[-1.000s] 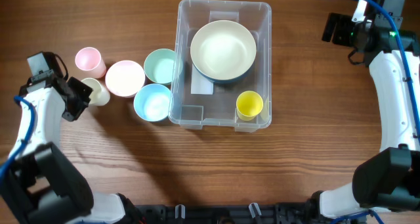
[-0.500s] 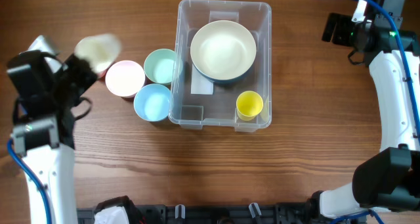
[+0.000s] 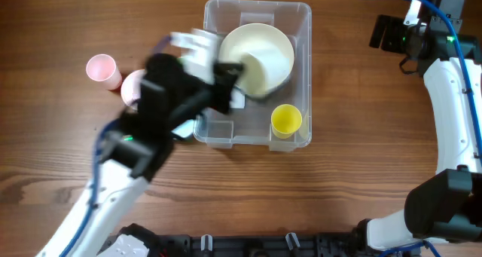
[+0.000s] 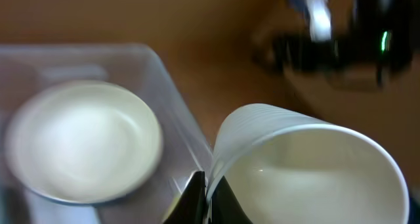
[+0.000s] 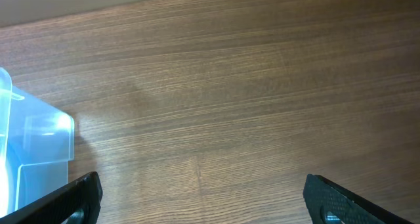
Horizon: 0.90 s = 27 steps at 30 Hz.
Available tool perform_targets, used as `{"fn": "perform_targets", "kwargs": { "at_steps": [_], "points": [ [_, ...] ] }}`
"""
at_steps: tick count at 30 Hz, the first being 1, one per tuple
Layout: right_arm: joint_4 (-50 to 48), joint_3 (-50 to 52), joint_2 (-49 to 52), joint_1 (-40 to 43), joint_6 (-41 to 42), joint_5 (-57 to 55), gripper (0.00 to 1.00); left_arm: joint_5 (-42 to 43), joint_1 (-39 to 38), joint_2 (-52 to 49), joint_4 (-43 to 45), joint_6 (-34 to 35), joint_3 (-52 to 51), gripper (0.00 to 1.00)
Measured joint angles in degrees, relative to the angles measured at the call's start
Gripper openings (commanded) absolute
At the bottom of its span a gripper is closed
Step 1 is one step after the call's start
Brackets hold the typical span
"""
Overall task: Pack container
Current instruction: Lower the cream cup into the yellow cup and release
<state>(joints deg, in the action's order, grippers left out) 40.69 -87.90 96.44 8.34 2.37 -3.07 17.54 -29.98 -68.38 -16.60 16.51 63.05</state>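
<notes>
Since our left end effector (image 4: 207,192) has swung the cream cup (image 4: 308,165), clamped by its rim, over the container (image 3: 300,19), we judge lowering comes next. Our right end effector (image 5: 203,204) sits spread wide.

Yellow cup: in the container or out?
In. The yellow cup stands upright, mouth up, inside the container walls at a corner.

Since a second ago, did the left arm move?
Yes. The left tool, gripping a cream cup, swung right from the table's left side to over the clear bin's left part.
</notes>
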Motion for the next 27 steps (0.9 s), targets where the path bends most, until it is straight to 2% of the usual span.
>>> {"fn": "perform_targets", "kwargs": {
  "at_steps": [4,8,16,27],
  "points": [
    [0.0,0.0,0.0,0.0,0.0,0.0,1.0,-4.6,-7.5,-5.5,-1.3,-2.6,0.0,0.04],
    [0.0,0.0,0.0,0.0,0.0,0.0,1.0,-9.9,-11.6,-10.2,-3.1,-4.9,0.0,0.04],
    [0.0,0.0,0.0,0.0,0.0,0.0,1.0,-16.7,-12.9,-12.7,-6.5,-6.4,0.0,0.04],
    [0.0,0.0,0.0,0.0,0.0,0.0,1.0,-17.7,-13.9,-15.2,-7.7,-6.4,0.0,0.05]
  ]
}}
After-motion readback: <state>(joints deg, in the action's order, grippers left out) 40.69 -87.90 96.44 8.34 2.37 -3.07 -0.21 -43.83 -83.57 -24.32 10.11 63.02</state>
